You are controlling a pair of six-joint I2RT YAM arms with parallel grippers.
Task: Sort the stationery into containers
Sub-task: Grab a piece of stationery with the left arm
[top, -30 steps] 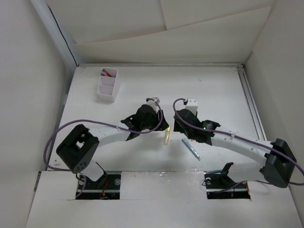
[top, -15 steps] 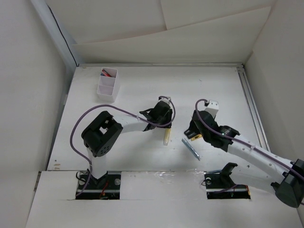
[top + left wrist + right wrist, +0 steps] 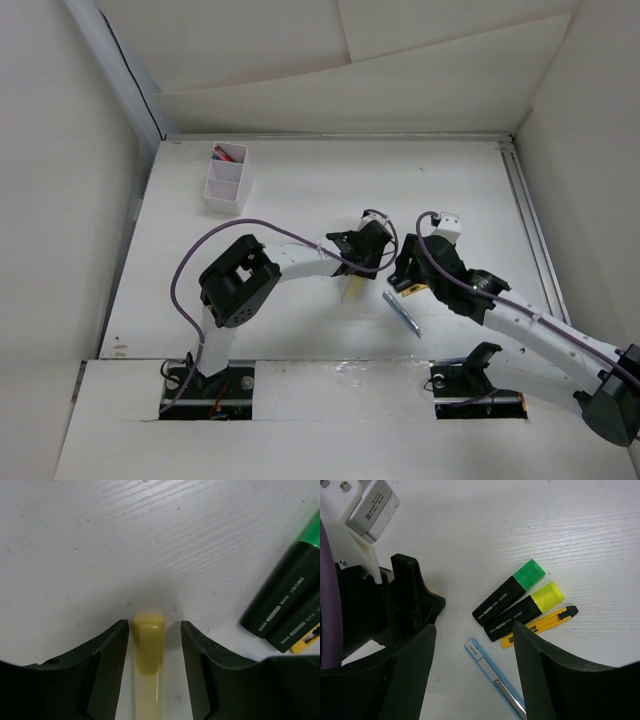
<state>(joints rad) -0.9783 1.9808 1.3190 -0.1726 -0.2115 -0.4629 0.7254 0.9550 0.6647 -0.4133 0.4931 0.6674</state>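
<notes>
A yellow pen [image 3: 148, 647] lies on the table between the fingers of my left gripper [image 3: 154, 629]. There is a gap on each side of it, so the gripper is open and straddles the pen without touching it. From above, the yellow pen [image 3: 352, 288] sticks out below the left gripper [image 3: 372, 247]. My right gripper [image 3: 472, 627] hangs open over a light blue cutter [image 3: 495, 677]. Beside it lie a black marker with a green cap [image 3: 509, 592], a black marker with a yellow cap [image 3: 525, 612] and a yellow cutter [image 3: 540, 625]. The white container [image 3: 227, 178] stands at the far left with red and dark items in its far compartment.
The two grippers sit close together at mid-table, the left gripper's black body [image 3: 395, 605] filling the left of the right wrist view. The light blue cutter [image 3: 402, 313] lies just in front of the right gripper [image 3: 407, 282]. White walls enclose the table.
My left arm has stretched to the right, bringing its gripper over the yellow pen's far end. The right gripper swung right and nearer, and its jaws have widened.
</notes>
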